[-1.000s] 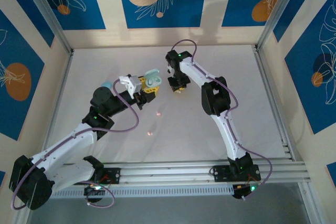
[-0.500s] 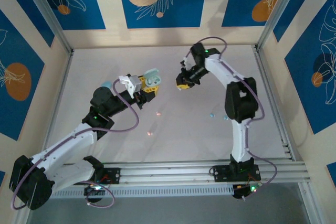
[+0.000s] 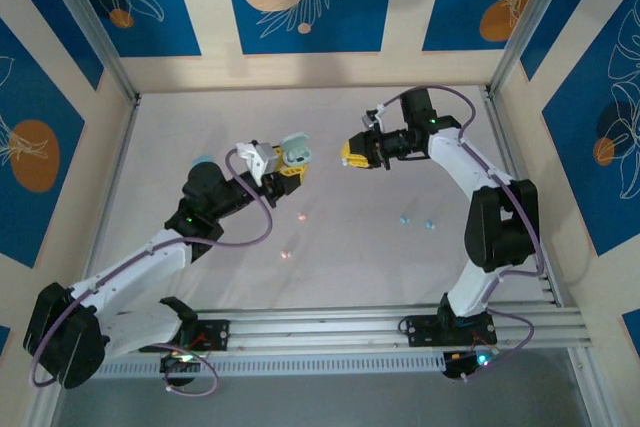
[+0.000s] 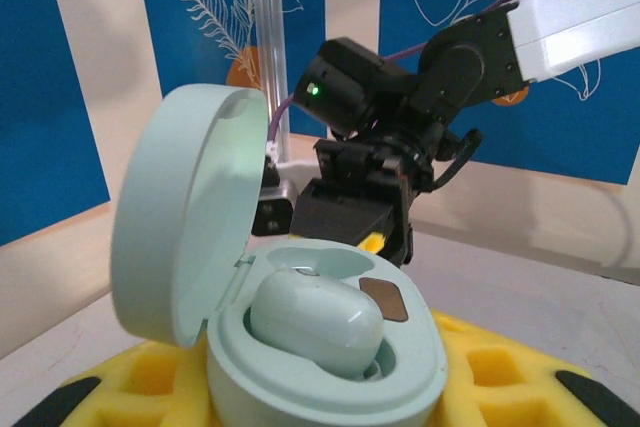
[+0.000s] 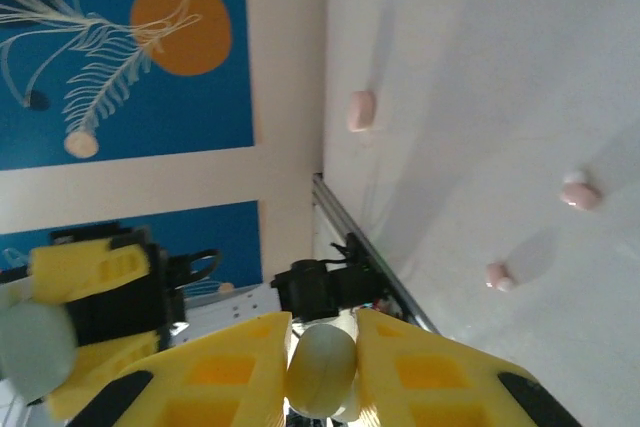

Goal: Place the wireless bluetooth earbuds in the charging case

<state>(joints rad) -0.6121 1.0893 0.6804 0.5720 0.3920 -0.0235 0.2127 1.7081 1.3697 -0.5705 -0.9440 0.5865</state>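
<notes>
Starting with the overhead view, I saw the left gripper (image 3: 284, 164) raised above the middle of the worktop (image 3: 180, 117), pinching the mint charging case (image 3: 294, 151) with its lid open. The right gripper (image 3: 350, 153) hung lower than it, just to its right but apart from it, and pointed at the case. Two pink earbuds (image 3: 300, 215) lay loose nearer the front edge, and two blue earbuds (image 3: 405, 218) lay toward the right edge.

From the left wrist camera, the case sat upright between the yellow pads (image 4: 500, 377), with the lid standing open on the left. The seated earbud (image 4: 315, 319) filled one well. The spot beside it looked free, though I could not see fully into it.

From the right wrist camera, the right fingers were pressed together on the held earbud (image 5: 322, 367), a pale mint piece pinched at the very tips.

I judged the step in hand to be carrying this piece across to the case. The next move called for closing the gap and lining the piece up over the free well, turned the right way round. After that it needed lowering until it seated, and only then letting go, while the left arm kept the case steady.
</notes>
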